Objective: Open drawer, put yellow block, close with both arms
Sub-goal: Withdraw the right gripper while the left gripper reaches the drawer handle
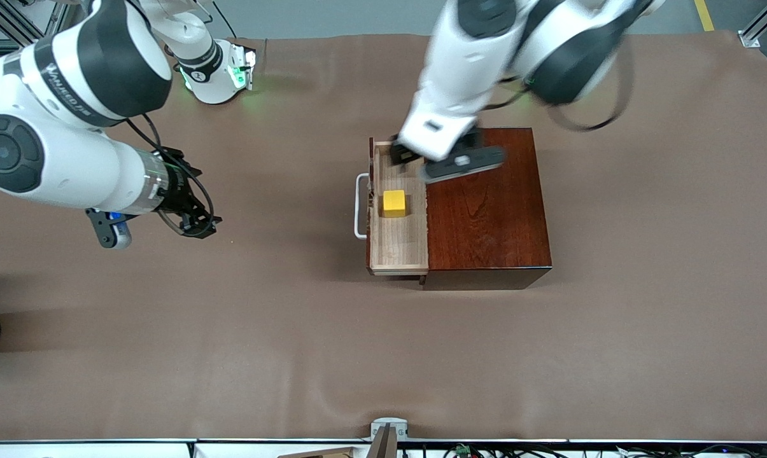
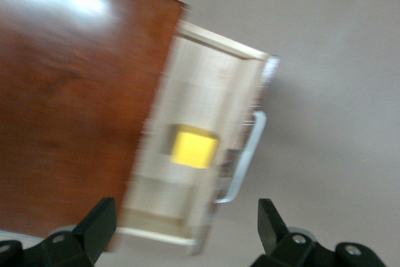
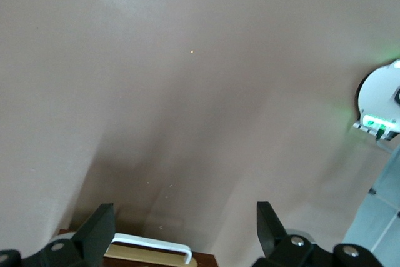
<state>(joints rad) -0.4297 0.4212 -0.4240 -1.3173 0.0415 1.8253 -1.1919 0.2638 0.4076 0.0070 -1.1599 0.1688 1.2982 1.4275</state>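
The drawer (image 1: 399,245) stands pulled out of the dark mahogany box (image 1: 485,203), its white handle (image 1: 359,207) facing the right arm's end of the table. The yellow block (image 1: 394,203) lies in the pale tray. My left gripper (image 1: 401,151) hovers over the drawer's end farther from the front camera, open and empty. In the left wrist view the block (image 2: 194,146), tray (image 2: 206,85) and handle (image 2: 247,161) show past the open left gripper (image 2: 186,229). My right gripper (image 1: 202,226) is open and empty over bare table, well off the handle, which shows in the right wrist view (image 3: 150,245) at the open right gripper (image 3: 185,229).
The brown mat (image 1: 294,331) covers the table. The right arm's green-lit base (image 1: 218,70) stands at the table edge farthest from the front camera. The same green-lit base (image 3: 378,101) shows in the right wrist view. A small mount (image 1: 388,429) sits at the near edge.
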